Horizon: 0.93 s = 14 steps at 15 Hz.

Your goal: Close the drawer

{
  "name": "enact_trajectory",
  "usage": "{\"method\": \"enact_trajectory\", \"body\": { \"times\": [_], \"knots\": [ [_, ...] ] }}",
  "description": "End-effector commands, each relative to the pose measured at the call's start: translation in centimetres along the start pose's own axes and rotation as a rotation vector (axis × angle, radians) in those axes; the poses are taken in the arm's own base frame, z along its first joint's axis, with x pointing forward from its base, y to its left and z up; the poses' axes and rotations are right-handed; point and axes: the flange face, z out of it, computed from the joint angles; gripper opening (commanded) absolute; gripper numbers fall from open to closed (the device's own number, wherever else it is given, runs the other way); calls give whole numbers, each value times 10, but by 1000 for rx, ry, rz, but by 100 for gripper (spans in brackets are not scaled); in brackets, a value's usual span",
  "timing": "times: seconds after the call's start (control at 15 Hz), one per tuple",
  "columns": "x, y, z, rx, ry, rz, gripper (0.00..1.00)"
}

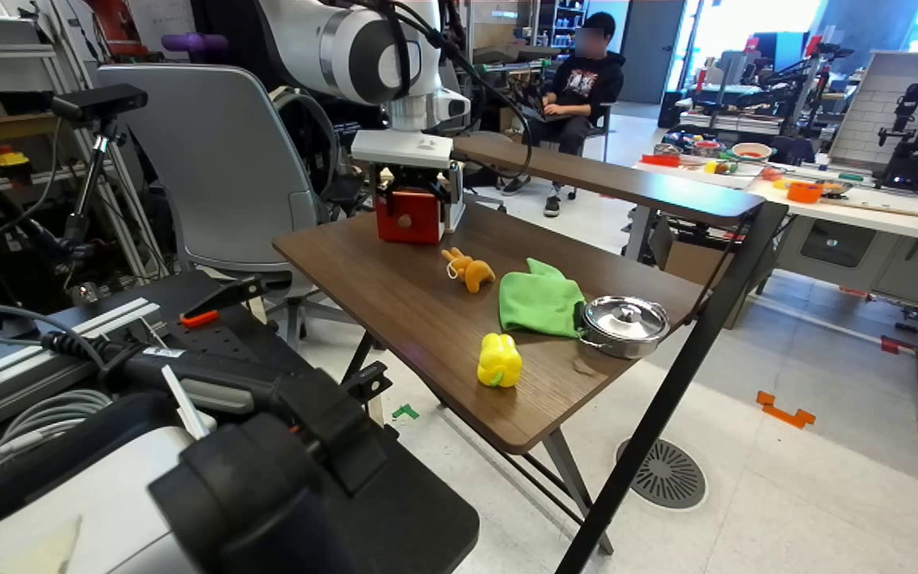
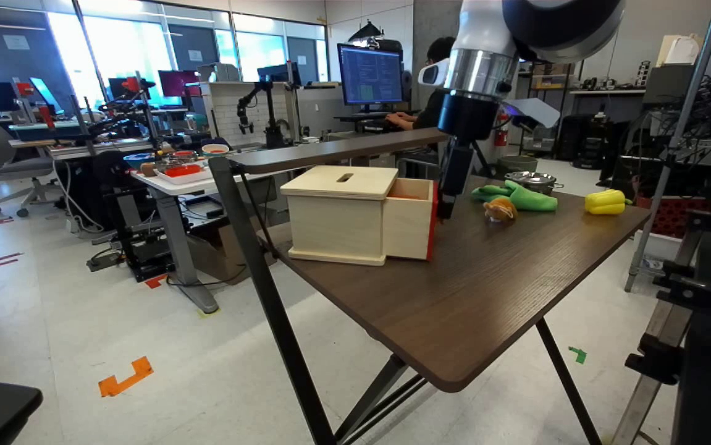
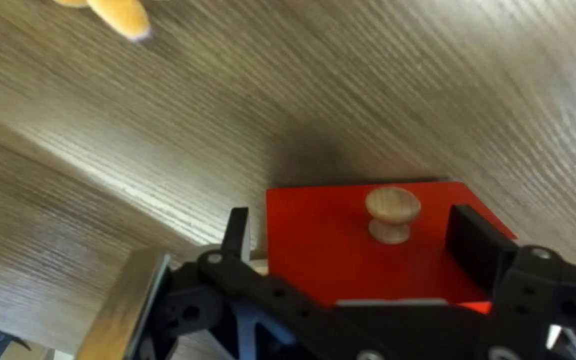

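The red-fronted drawer (image 2: 409, 224) stands partly out of its pale wooden cabinet (image 2: 335, 230) on the brown table (image 2: 497, 296). The gripper (image 3: 350, 222), spread wide, hangs by that front; beyond lie an orange toy (image 2: 499, 209), green cloth (image 2: 531, 198) and yellow pepper (image 2: 604, 203).

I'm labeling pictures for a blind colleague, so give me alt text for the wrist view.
The open black gripper is at the red drawer front, whose round wooden knob appears between the spread fingers. Wood-grained tabletop fills much of the picture, with part of an orange toy cut off at the top left.
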Motion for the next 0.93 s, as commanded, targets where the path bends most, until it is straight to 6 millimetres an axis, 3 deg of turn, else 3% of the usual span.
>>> {"method": "enact_trajectory", "body": {
  "times": [0.0,0.53,0.87],
  "knots": [
    [25,4,3,-42,97,46,100],
    [48,1,16,-55,159,83,100],
    [44,-10,14,-122,261,73,100]
  ]
}}
